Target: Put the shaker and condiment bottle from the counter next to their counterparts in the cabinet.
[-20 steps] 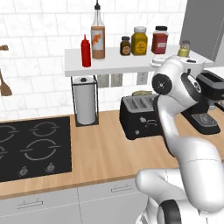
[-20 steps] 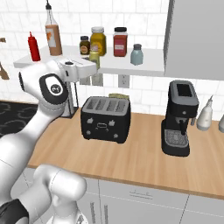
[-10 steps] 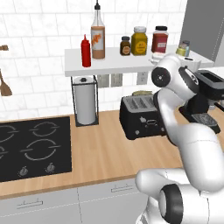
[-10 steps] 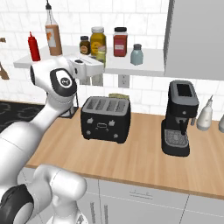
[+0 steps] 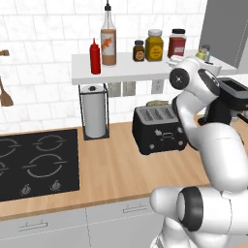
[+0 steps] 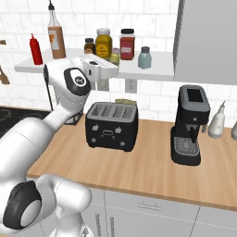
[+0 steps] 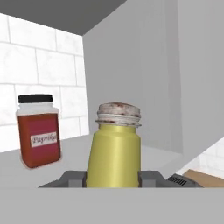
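Clenched between the gripper's (image 7: pixel 113 180) fingers, the shaker (image 7: pixel 114 146) stands upright above the cabinet (image 7: pixel 72 153), a paprika jar (image 7: pixel 39 130) beyond on the fingers' left. The placing step seems underway; next comes setting it beside the pale blue-grey shaker (image 6: pixel 145 57).

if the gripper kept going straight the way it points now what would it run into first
The gripper is shut on the shaker, so that travels with it. Straight ahead looks like the grey panel at the end of the cabinet; the paprika jar sits off to one side. Depth is unclear.
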Robot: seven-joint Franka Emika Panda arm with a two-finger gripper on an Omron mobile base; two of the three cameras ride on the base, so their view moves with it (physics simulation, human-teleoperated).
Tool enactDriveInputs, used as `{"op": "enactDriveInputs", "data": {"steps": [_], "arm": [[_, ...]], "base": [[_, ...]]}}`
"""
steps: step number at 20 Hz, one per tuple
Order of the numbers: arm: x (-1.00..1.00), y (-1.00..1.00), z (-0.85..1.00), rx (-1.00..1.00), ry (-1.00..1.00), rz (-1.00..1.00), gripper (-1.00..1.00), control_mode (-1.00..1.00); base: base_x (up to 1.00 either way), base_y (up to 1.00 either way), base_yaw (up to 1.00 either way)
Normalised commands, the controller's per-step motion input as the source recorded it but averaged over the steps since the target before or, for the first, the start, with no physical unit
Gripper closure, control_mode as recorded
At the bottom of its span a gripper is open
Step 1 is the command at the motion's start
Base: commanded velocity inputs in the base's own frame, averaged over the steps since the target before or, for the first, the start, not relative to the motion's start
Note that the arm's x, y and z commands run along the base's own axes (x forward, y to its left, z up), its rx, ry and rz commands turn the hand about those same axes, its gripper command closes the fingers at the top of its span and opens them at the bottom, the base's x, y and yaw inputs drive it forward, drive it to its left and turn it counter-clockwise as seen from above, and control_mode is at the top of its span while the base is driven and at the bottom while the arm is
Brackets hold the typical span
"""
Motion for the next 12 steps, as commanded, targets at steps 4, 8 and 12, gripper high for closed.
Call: {"op": "enactDriveInputs", "data": {"steps": [4,8,12], "arm": [[0.20,-0.16,-0.16,0.01,-0.05,0.00,1.00,-1.00],[0.16,-0.03,-0.16,0.00,-0.08,0.00,1.00,-1.00],[0.22,0.00,-0.12,0.00,-0.06,0.00,1.00,-1.00]], "base": [[0.00,0.00,0.00],[0.00,0.00,0.00],[0.00,0.00,0.00]]}}
